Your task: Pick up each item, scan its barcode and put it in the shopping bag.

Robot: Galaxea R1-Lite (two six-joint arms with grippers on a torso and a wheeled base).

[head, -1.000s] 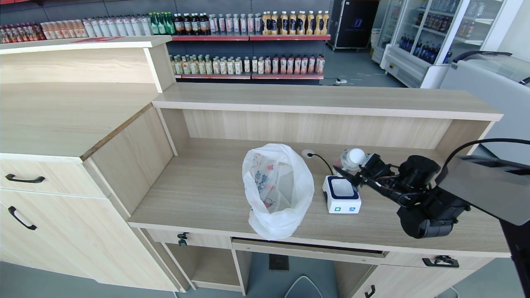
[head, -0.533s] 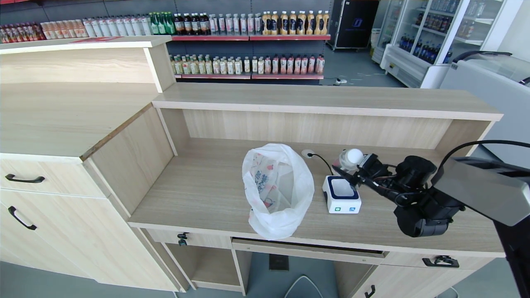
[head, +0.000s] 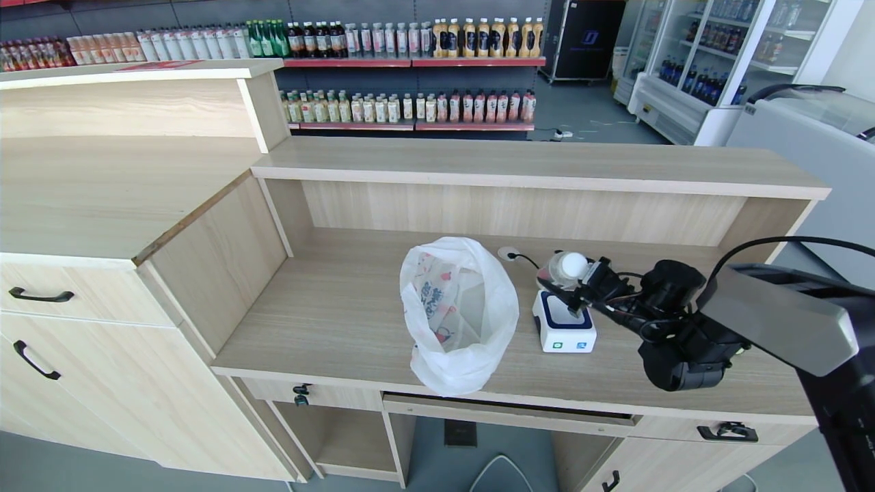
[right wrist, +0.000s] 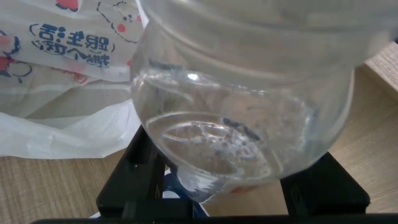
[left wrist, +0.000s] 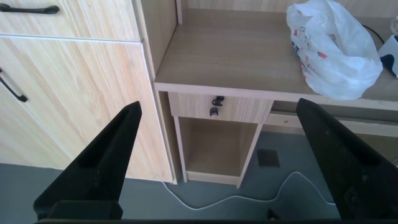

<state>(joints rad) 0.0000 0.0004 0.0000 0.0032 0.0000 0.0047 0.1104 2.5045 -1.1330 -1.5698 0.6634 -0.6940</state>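
- Currently, the right hand (head: 562, 281) is grasping a clear bottle (head: 569, 266), holding it just above the scanner (head: 564, 329) on the bench (head: 328, 321).
- The shopping bag (head: 459, 311) is standing open just beside the scanner.
- The left hand (left wrist: 217, 106) is hanging released and empty, well apart from the scanner.
- The bottle is likely handling as a smooth, slippery, liquid-weighted load; gripping its rigid body near the cap is probably giving the securest hold.

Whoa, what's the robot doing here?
It's working like a cashier. Its right gripper holds a clear bottle over the little white scanner on the counter. A white shopping bag stands open right beside the scanner. The left gripper hangs open, low beside the counter, holding nothing.
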